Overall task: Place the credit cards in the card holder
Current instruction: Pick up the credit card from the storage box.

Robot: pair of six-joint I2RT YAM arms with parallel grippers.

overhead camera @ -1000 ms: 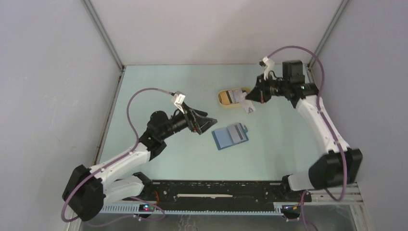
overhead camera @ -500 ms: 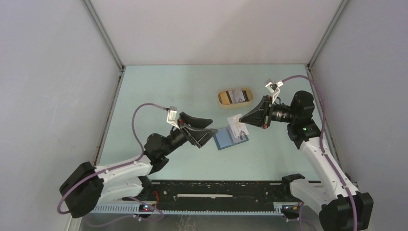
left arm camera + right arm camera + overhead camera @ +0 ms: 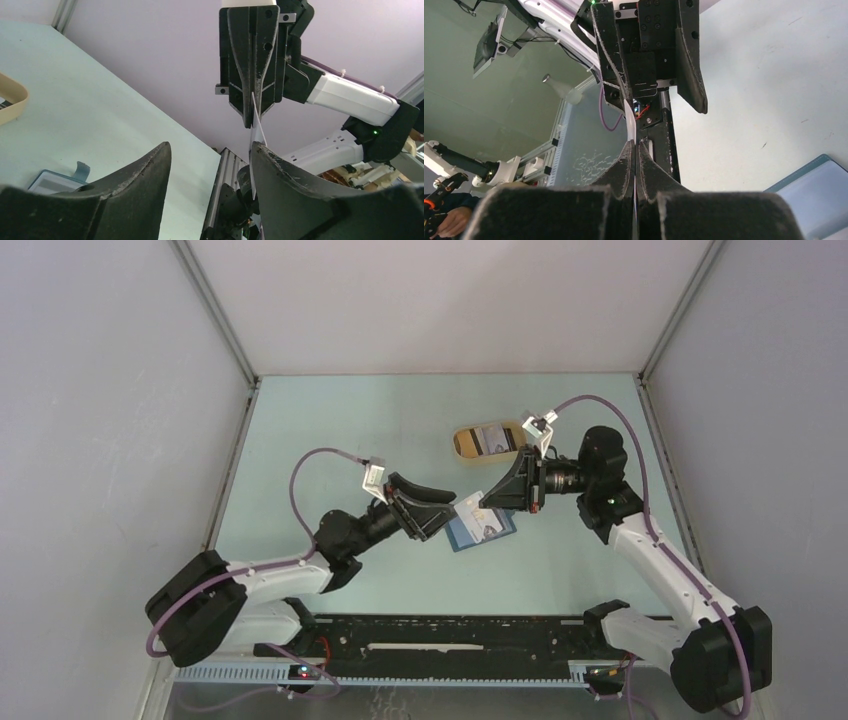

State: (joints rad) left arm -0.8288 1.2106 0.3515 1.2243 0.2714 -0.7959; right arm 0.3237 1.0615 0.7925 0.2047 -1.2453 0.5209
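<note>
Top external: white card in right pincer, between left pincer fingers.

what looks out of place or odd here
Nothing spilled or damaged. The one oddity: a credit card hangs in mid-air, pinched edge-on by the right gripper between the open jaws of the left gripper, just by the card holder.

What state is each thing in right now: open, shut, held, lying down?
Thin white credit card: in the air, pinched by one edge.
Right gripper: shut on that card.
Left gripper: open, a finger on each side of the card.
Teal-blue folding wallet: lying open on the table.
Tan oval tray: holds a second card.
</note>
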